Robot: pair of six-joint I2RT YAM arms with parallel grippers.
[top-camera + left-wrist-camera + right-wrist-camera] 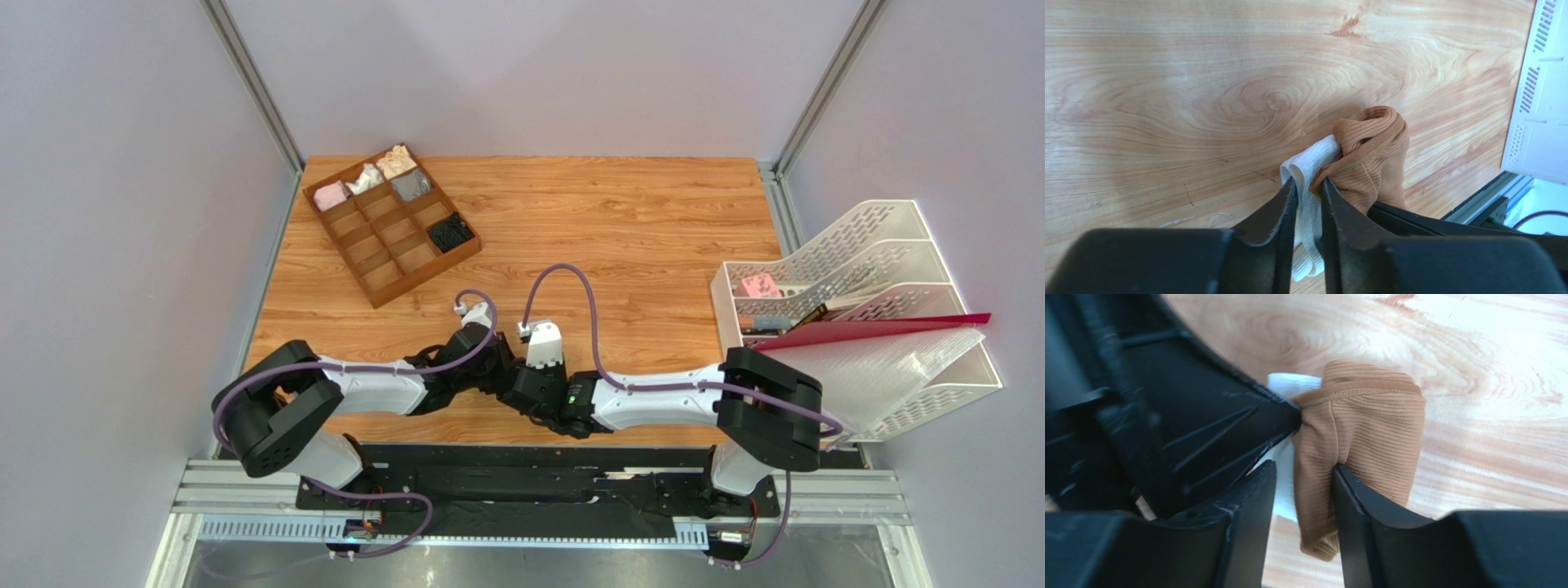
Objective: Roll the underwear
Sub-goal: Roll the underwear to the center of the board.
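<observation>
The underwear (1370,159) is a bunched brown ribbed garment with a cream-white band (1312,160), held just above the wooden table (1198,92). My left gripper (1309,184) is shut on the white band. My right gripper (1303,468) is partly open around the brown fabric (1364,429), which also drapes over its right finger. The left gripper's dark fingers (1229,429) press in from the left in the right wrist view. In the top view both grippers, left (501,365) and right (528,377), meet near the table's front edge and hide the garment.
A wooden compartment tray (368,251) at the back left holds small pink, white, grey and black bundles. A white file rack (859,245) with a red folder (883,328) stands at the right, and also shows in the left wrist view (1542,92). The metal rail (528,496) runs along the near edge.
</observation>
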